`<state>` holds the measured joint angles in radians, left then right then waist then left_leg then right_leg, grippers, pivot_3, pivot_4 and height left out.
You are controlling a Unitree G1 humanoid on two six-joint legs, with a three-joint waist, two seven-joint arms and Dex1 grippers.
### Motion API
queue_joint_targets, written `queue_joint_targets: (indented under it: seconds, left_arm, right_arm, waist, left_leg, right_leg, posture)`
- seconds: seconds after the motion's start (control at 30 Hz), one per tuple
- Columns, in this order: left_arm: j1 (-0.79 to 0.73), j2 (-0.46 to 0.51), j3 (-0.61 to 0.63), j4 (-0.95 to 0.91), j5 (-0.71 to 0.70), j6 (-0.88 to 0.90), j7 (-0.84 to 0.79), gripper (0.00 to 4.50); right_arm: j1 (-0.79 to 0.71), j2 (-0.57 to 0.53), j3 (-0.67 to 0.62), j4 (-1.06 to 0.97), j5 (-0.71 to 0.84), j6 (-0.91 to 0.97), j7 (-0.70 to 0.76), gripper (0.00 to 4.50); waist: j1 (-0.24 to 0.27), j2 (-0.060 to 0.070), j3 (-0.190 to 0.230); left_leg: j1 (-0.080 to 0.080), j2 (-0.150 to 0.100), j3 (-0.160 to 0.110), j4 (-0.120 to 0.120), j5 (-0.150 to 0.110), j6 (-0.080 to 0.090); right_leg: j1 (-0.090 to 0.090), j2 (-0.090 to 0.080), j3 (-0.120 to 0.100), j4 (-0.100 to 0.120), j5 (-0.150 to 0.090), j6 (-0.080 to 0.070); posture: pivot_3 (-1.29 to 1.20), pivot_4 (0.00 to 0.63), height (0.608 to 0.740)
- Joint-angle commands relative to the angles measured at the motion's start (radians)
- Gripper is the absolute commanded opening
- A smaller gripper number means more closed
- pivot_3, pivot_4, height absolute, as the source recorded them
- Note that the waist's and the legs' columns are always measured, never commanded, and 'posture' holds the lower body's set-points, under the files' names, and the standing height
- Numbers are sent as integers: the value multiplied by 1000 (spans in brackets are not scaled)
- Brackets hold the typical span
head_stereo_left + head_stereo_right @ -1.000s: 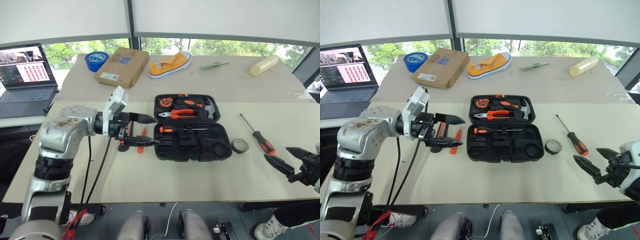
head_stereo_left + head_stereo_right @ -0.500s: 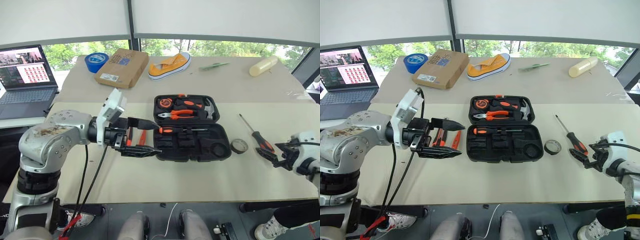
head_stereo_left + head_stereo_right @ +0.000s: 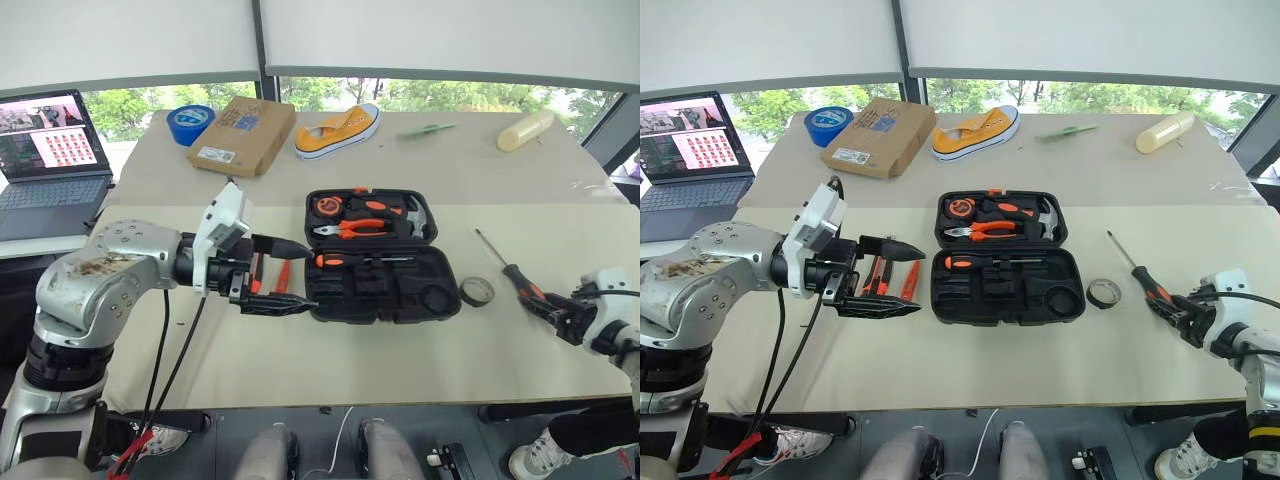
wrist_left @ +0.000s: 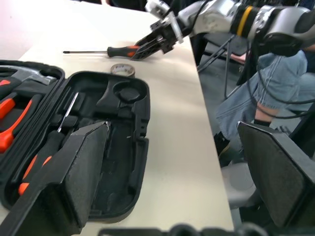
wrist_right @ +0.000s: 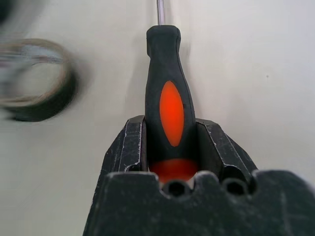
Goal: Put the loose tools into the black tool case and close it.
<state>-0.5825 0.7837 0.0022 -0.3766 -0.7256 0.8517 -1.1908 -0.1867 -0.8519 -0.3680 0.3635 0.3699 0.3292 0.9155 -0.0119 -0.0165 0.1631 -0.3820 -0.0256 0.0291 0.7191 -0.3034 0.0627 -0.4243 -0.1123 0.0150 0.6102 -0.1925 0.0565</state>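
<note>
Right gripper (image 5: 171, 147) sits lower right of the head frame, black fingers (image 5: 127, 147) clamped on the butt of a long orange-and-black-handled screwdriver (image 3: 517, 278). The screwdriver lies flat on the beige table (image 3: 400, 350), shaft pointing to upper left of frame. Small dark tape roll (image 3: 477, 291) lies flat just left of it, between the handle and the case, apart from both.

Black moulded-plastic clamshell tool case (image 3: 385, 290) is open at frame centre, both halves flat. Upper half holds orange-handled pliers (image 3: 350, 229) and a silver-headed hammer (image 3: 418, 212). Second orange-and-black screwdriver (image 3: 360, 260) lies in a long slot near the hinge; round recess (image 4: 129, 93) and the other recesses are bare.

Left gripper (image 3: 282, 272) hovers left of centre, fingers wide apart, gripping nothing, tips beside the case's left edge. Behind it on the table: orange-black utility knife (image 3: 873, 277) and small slim orange tester screwdriver (image 3: 910, 281), partly hidden
</note>
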Motion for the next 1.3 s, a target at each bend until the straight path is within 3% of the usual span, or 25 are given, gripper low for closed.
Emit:
queue_joint_targets:
  seconds: [0.03, 0.2, 0.4, 0.6, 0.93, 1.0, 1.23, 1.3]
  left_arm:
    - [-9, 24, -5, 5, 8, -34, -20, 4500]
    - [-29, 26, -32, 41, 32, -67, -39, 4500]
    - [-49, 24, -47, 58, 48, -93, -44, 4500]
    - [-44, 36, -38, 62, 52, -102, -45, 4500]
    - [-41, 42, -31, 70, 58, -107, -33, 4500]
    - [-46, 41, -33, 73, 59, -107, -31, 4500]
    - [-54, 40, -36, 87, 65, -113, -32, 4500]
    - [-55, 40, -37, 91, 67, -116, -33, 4500]
  right_arm:
    - [-104, -115, 35, -220, 78, -5, 194, 1015]
    - [-240, -123, 277, -331, 9, -116, 405, 1015]
    - [-420, -21, 487, -147, -175, -344, 467, 1015]
    - [-545, 19, 558, 115, -321, -536, 431, 1015]
    - [-636, 56, 568, 340, -370, -703, 441, 1015]
    - [-641, 65, 567, 360, -371, -726, 436, 2029]
    - [-660, 113, 509, 309, -305, -592, 387, 4289]
    - [-647, 133, 485, 245, -257, -488, 390, 4289]
  waist:
    - [-6, 3, 1]
    - [-8, -3, 1]
    - [7, -3, 2]
    - [9, -3, 2]
    - [-4, -3, 2]
    - [-5, -3, 2]
    - [-4, -3, 2]
    - [-4, -3, 2]
  left_leg:
    - [0, 0, 1, 0, -1, 1]
    - [6, 6, -1, -5, -1, 1]
    - [-1, 2, -1, -4, 3, -5]
    - [-3, 0, -1, -4, 4, -7]
    - [-5, 1, -1, -5, 5, -9]
    - [-5, 1, -1, -5, 5, -9]
    - [-5, 1, -1, -5, 5, -9]
    - [-6, 1, -1, -5, 5, -9]
  right_leg:
    - [0, 0, 1, 0, 0, 0]
    - [1, 7, -2, 0, -2, -3]
    - [-3, 3, -2, 0, -2, -3]
    - [-4, 0, -3, -1, -1, -2]
    - [-8, 1, -3, 0, -1, -3]
    - [-8, 1, -3, 0, -1, -3]
    - [-8, 1, -3, 0, -1, -3]
    - [-9, 1, -3, 1, -1, -3]
  posture:
    - [0, 150, 735]
    - [0, 150, 735]
    - [0, 150, 735]
    - [0, 150, 735]
    - [0, 150, 735]
    - [0, 150, 735]
    - [0, 150, 735]
    - [0, 150, 735]
